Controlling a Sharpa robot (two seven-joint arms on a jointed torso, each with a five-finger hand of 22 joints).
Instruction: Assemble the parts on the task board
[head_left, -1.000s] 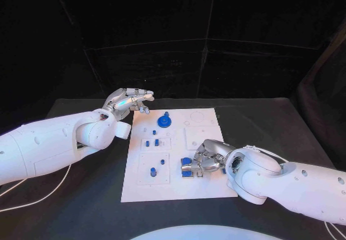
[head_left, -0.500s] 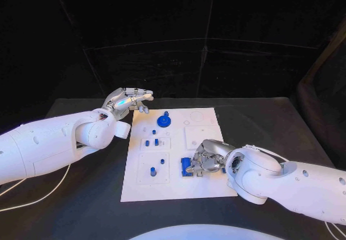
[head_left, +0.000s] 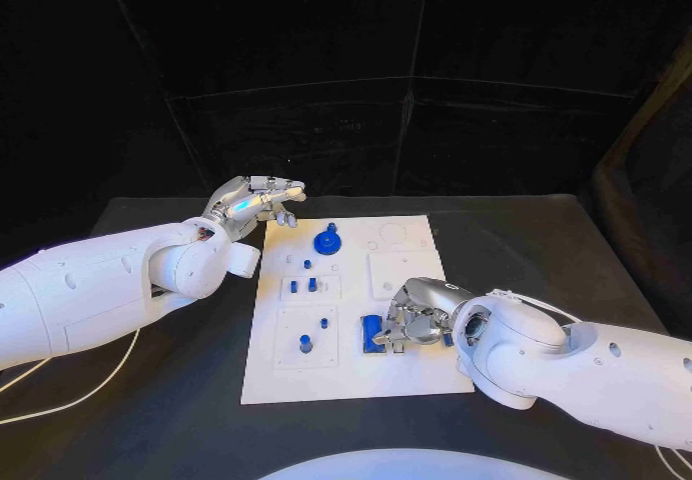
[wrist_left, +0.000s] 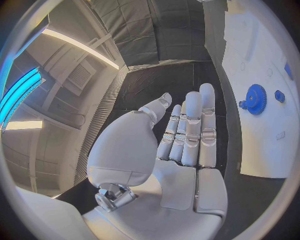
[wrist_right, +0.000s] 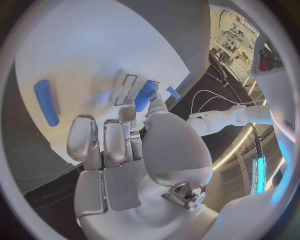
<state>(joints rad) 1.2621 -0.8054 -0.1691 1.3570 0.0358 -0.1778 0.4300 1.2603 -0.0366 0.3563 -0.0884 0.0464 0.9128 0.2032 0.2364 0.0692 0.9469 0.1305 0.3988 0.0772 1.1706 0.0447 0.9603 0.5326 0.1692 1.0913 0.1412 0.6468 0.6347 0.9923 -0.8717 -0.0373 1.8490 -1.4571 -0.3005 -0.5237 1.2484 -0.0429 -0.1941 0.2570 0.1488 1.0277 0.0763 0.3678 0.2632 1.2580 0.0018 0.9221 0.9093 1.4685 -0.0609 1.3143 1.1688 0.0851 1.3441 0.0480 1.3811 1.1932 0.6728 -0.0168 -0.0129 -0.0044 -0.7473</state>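
Observation:
The white task board (head_left: 411, 270) lies in the middle of the black table. My right hand (head_left: 414, 323) is low over its near right part, thumb tip close to a blue peg (head_left: 372, 331) that lies flat on the board. The right wrist view shows this blue peg (wrist_right: 146, 95) just beyond the thumb tip, beside a rectangular slot (wrist_right: 125, 89). Another blue peg (wrist_right: 47, 102) lies loose on the board. My left hand (head_left: 257, 204) hovers off the board's far left corner, holding nothing, fingers straight. A blue gear (head_left: 330, 241) sits at the far end; the left wrist view shows the gear (wrist_left: 255, 98) too.
Several small blue parts stand in the board's left half, among them a pair (head_left: 303, 286) and a single one (head_left: 306, 344). Bare black table (head_left: 548, 250) surrounds the board. A white cable (head_left: 58, 405) trails off the near left side.
My right hand has edged slightly to the right, and its fingers have drawn back off the blue peg. The left hand has stayed still.

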